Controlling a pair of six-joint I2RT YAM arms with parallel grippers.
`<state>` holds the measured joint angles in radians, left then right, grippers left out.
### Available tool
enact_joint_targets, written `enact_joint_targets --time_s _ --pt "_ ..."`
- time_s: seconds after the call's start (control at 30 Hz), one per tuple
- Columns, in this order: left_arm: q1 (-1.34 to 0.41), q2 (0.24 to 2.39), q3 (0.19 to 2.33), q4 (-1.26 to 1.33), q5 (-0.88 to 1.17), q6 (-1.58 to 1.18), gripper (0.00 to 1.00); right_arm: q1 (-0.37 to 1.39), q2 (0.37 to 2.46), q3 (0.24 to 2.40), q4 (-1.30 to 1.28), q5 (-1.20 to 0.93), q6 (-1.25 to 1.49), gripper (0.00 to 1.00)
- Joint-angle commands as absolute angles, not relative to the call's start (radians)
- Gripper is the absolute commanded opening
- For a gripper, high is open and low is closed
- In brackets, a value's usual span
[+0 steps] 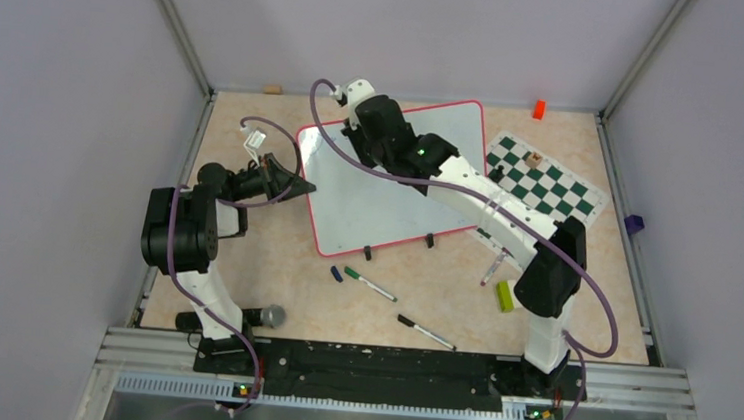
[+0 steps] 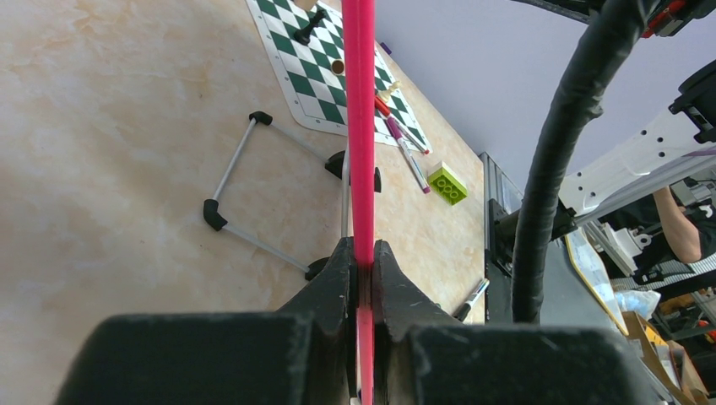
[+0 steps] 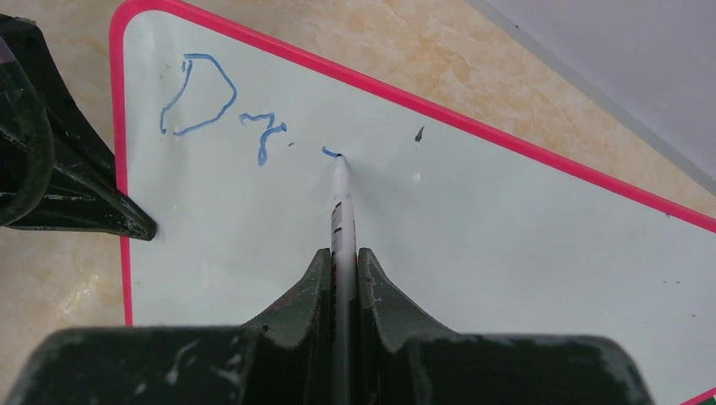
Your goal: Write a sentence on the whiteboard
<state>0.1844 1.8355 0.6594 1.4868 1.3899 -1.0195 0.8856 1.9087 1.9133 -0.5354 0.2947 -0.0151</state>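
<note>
Tabletop point(image 1: 264, 257), whiteboard point(image 1: 368, 205) lengthwise diagonal; left claw point(image 2: 363, 253) tight on frame point(image 2: 361, 126), right claw point(image 3: 342, 257) gripping apparently blue marker point(image 3: 341, 202)

Top view: bright, even, diffuse overhead light, only faint soft shadows on the table point(image 1: 274, 262). No hard glare on the whiteboard point(image 1: 368, 210), just sheen. Wrist views: my fingers point(image 3: 300, 295) dark, soft-focus near the lens, wide-angle stretch at the edges. Right wrist view gives the board a greenish cast; blue lettering point(image 3: 198, 97) sharp.
</note>
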Motion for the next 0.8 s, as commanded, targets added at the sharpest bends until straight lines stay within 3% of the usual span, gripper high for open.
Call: enact_joint_targets --time_s 0.0,0.77 --pt "0.175 1.802 0.673 1.62 1.415 -0.994 0.0 0.857 1.926 1.959 -0.539 0.339 -0.008 0.0" --pt "0.173 1.809 0.682 1.62 1.418 -0.999 0.0 0.854 1.964 2.016 -0.555 0.235 -0.007 0.0"
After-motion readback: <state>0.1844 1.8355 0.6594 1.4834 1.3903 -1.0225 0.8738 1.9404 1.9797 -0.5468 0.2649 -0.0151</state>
